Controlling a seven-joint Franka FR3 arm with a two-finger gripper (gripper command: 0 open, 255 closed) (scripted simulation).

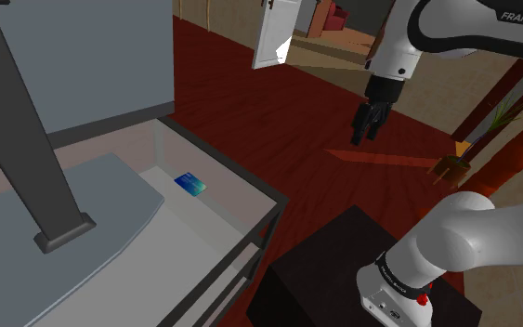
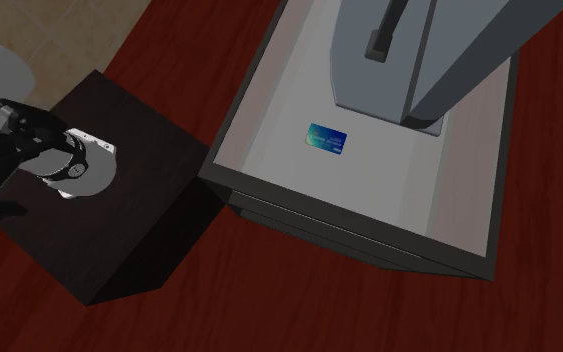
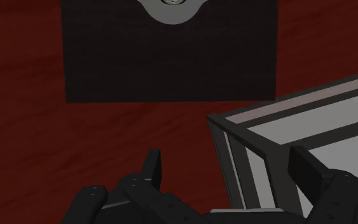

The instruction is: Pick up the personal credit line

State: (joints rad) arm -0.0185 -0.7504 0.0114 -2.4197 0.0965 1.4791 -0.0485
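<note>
In the shoulder view, the gripper (image 1: pixel 363 137) hangs off the white arm (image 1: pixel 406 48) above the floor (image 1: pixel 278 121), a glossy dark red wood with visible grain. It is well clear of the table (image 1: pixel 233 169), and its two black fingers point down with nothing held. The table is a shallow rectangular recess with a matt grey bed, pale walls and a thin dark frame. A smooth grey slab (image 1: pixel 92 200) with a rounded corner lies in it, and a dark square post (image 1: pixel 27 139) rises at a slant from a flanged foot on the slab. The card (image 1: pixel 190 184), a small flat blue-green rectangle, lies on the bed just beside the slab's rounded corner, near the table's far wall. The stand (image 1: pixel 317 269) is a matt, nearly black box, and a white door (image 1: pixel 276 32) stands far back.

The second exterior view looks almost straight down. Here the card (image 2: pixel 327 139) lies flat on bare grey bed, close under the slab's edge and apart from the rim that faces the stand. Pale print shows on its glossy face but cannot be read.

In the wrist view, the fingers (image 3: pixel 152 168) are spread wide and clasp nothing. The table's near corner, with its dark frame bars and pale inner wall, lies below the gap between them, nearer the other finger. Past the fingertips, the stand shows as a finely textured dark square on the red floor.
</note>
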